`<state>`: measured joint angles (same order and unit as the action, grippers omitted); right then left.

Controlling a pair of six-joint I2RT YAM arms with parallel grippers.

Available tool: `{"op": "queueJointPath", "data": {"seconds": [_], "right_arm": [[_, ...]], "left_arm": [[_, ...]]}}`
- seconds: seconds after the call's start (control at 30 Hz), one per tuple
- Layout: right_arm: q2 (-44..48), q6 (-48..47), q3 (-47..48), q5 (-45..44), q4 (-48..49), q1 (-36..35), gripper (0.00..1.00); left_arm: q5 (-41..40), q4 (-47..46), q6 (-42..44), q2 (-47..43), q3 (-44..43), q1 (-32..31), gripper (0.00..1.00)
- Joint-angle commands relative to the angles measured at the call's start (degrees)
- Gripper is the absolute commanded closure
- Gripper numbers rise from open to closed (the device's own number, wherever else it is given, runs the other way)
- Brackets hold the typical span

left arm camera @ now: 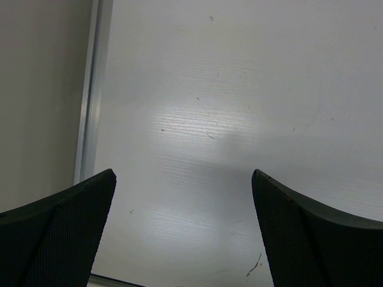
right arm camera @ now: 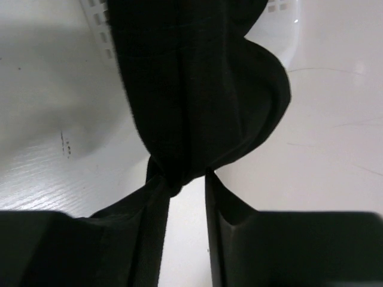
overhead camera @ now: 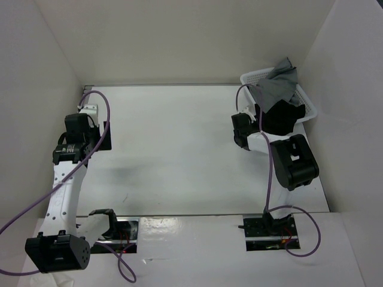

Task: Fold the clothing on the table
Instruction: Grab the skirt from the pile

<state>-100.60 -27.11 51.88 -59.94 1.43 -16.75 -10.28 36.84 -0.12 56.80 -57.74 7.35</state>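
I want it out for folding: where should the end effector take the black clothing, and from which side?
Take the bunched fold of the black clothing spilling over the near rim of the basket, coming from the table side; a grey garment lies on its far part.

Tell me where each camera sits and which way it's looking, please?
Top camera: above and behind the arms, looking down on the table; both arms show in it.
Left wrist camera: on the left arm, looking down at bare table beside the metal rail; the open left tool shows at the bottom.
Right wrist camera: on the right arm, looking closely at the clothing hanging from the basket; the right tool is closing on it.
Shared: the top and right wrist views both show the clothing and basket.
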Motion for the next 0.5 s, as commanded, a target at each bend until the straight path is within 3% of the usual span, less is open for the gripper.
{"op": "queueJointPath", "data": {"seconds": [0.0,0.23,0.47], "right_arm": [[-1.79,2.76,2.00,-0.70,0.33,-0.39,0.67],[-2.32,2.77,1.47,-0.17,-0.81,0.14,1.00],[9.52,3.30,9.28,6.49,-7.92,4.09,1.00]], "left_arm": [[-0.53,-1.51,0.47,-1.51,0.69,0.20,0.00],[-0.53,-1.51,0.47,-2.04,1.22,0.20,0.00],[-0.53,-1.51,0.47,-2.04,0.69,0.20,0.00]]}}
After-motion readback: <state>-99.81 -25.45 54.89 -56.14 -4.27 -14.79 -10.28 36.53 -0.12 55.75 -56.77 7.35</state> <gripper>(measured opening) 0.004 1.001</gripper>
